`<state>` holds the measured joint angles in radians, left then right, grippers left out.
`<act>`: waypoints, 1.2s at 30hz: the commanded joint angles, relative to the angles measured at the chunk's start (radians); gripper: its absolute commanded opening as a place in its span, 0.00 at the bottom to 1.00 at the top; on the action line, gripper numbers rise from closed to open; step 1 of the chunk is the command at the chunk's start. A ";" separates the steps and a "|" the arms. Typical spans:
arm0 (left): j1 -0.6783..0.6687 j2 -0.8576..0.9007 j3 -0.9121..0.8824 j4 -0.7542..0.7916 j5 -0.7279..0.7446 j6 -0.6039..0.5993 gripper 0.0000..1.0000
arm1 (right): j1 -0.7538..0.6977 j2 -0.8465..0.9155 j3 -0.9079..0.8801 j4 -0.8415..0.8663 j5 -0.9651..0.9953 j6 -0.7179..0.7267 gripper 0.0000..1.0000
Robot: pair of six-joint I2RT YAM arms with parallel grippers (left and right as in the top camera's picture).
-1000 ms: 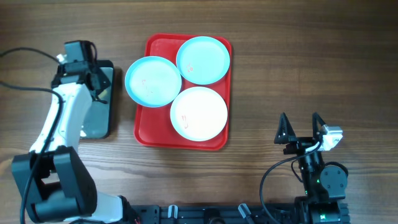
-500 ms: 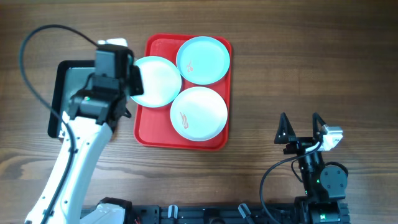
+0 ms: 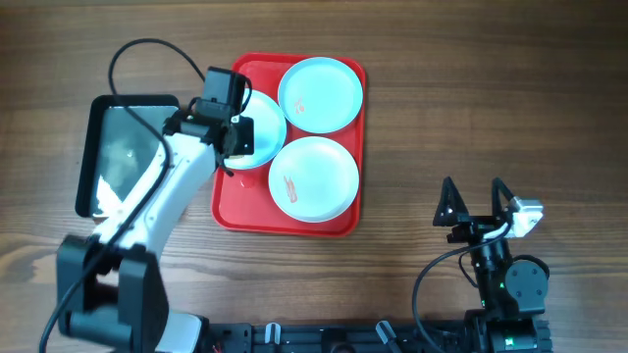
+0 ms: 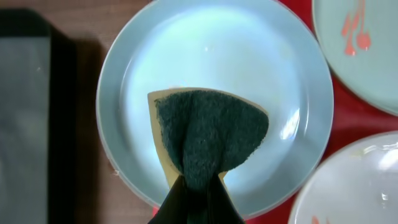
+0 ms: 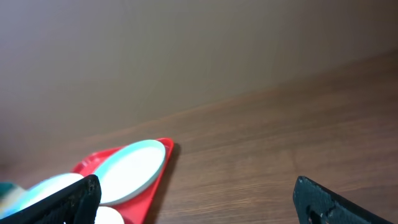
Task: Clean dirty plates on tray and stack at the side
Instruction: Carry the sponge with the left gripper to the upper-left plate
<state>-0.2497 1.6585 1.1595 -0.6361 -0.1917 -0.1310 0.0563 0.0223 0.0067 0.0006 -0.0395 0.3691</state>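
Note:
The red tray (image 3: 245,211) holds three plates. A pale turquoise plate (image 3: 320,93) with red smears lies at the back right. A whiter plate (image 3: 314,178) with red smears lies at the front. Another turquoise plate (image 3: 263,132) overhangs the tray's left rim, half hidden by my left arm. My left gripper (image 3: 234,137) is shut on a green and yellow sponge (image 4: 208,134) held above that plate (image 4: 249,56). My right gripper (image 3: 475,203) is open and empty, over the table at the front right.
A smaller black tray (image 3: 123,147) with a shiny base lies left of the red tray. Bare wooden table lies right of the red tray and along the front.
My left arm swung right from the black tray and now holds the sponge over the left turquoise plate. The right arm has not moved.

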 commanded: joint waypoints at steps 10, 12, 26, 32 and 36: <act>-0.004 0.201 0.005 0.116 -0.111 -0.020 0.04 | -0.003 -0.005 -0.002 0.004 0.014 0.188 1.00; -0.004 0.211 0.005 0.130 -0.142 -0.037 0.04 | -0.003 -0.005 -0.002 0.003 0.014 0.188 1.00; -0.004 0.243 0.004 0.153 -0.309 -0.144 0.04 | -0.003 -0.005 -0.002 0.003 0.014 0.188 1.00; -0.038 0.243 0.004 0.153 -0.261 -0.147 0.04 | -0.003 -0.005 -0.002 0.002 -0.029 0.299 1.00; -0.075 0.243 0.004 0.154 -0.213 -0.147 0.04 | -0.003 -0.005 -0.002 0.008 -0.042 0.526 1.00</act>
<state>-0.2817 1.8816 1.1599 -0.4820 -0.4446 -0.2539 0.0563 0.0223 0.0067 0.0006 -0.0536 0.6704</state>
